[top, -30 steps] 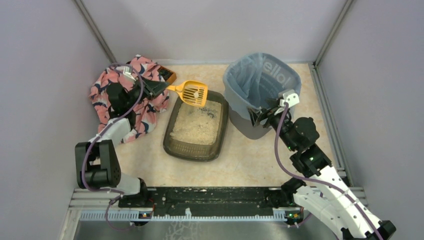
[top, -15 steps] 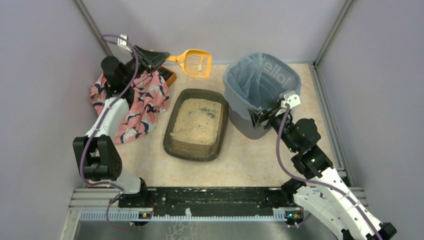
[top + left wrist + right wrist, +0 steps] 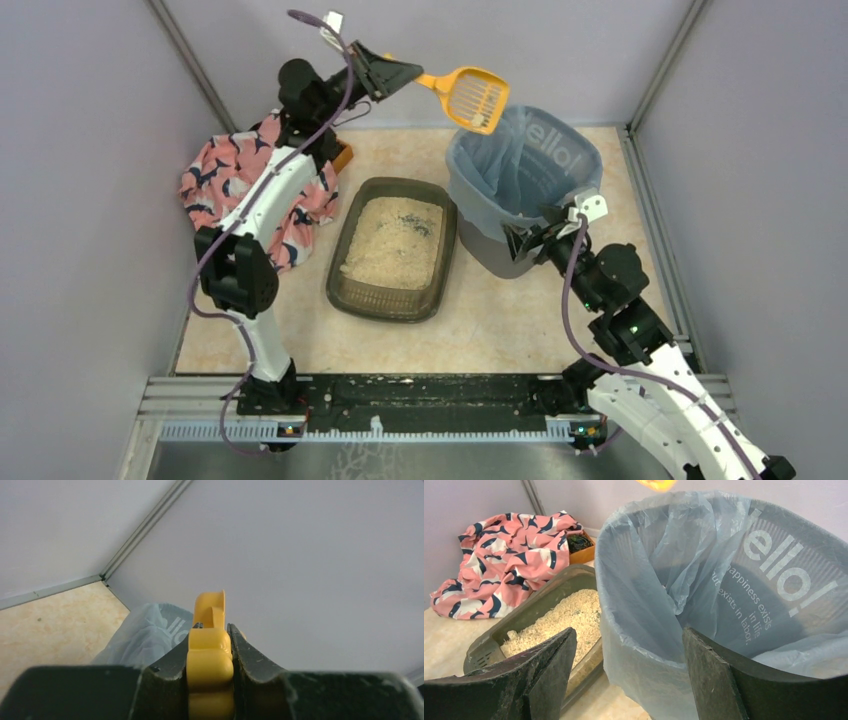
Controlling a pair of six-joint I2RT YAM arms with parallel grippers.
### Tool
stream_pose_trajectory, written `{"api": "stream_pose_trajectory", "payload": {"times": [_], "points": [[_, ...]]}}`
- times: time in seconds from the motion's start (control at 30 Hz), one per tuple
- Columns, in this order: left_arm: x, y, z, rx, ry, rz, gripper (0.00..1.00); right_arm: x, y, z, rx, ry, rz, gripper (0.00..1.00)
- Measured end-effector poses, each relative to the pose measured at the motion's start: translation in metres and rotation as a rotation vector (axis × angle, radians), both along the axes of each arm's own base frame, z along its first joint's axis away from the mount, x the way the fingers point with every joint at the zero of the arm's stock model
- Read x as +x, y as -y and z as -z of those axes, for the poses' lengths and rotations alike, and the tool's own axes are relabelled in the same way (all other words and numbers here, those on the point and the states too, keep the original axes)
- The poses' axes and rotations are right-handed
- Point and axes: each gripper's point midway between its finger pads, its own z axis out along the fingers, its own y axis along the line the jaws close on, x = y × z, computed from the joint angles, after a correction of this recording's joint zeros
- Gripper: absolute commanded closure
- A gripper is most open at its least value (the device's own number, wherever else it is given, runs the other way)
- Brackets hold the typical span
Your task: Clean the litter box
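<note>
Judged partway done: scoop (image 3: 475, 95) clamped by its handle in the left gripper (image 3: 412, 73) and raised at upper centre of the top view over the far rim of the bin (image 3: 525, 160), load too small to make out, so emptying and probably more sifting left, going by dark specks in the litter. Right gripper (image 3: 528, 238) spread wide, holding nothing, at the bin's near wall. Litter box (image 3: 392, 250) flat at frame centre, just left of the bin, open side up, long axis running bottom to top, far end leaning slightly right.
</note>
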Motion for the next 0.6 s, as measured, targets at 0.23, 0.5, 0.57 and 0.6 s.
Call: {"api": "stream_pose_trajectory", "payload": {"times": [0.23, 0.5, 0.57, 0.6], "points": [[-0.023, 0.067, 0.056, 0.249, 0.301, 0.101, 1.0, -0.008, 0.008, 0.001, -0.001, -0.003, 0.013, 0.22], [-0.065, 0.094, 0.113, 0.435, 0.636, 0.157, 1.0, -0.008, 0.009, 0.001, -0.001, -0.004, 0.019, 0.22], [-0.072, 0.096, 0.104, 0.441, 0.712, 0.149, 1.0, -0.008, 0.009, 0.001, -0.001, -0.004, 0.019, 0.22], [-0.076, 0.096, 0.097, 0.439, 0.749, 0.145, 1.0, -0.008, 0.009, 0.001, -0.001, -0.005, 0.019, 0.22]]}}
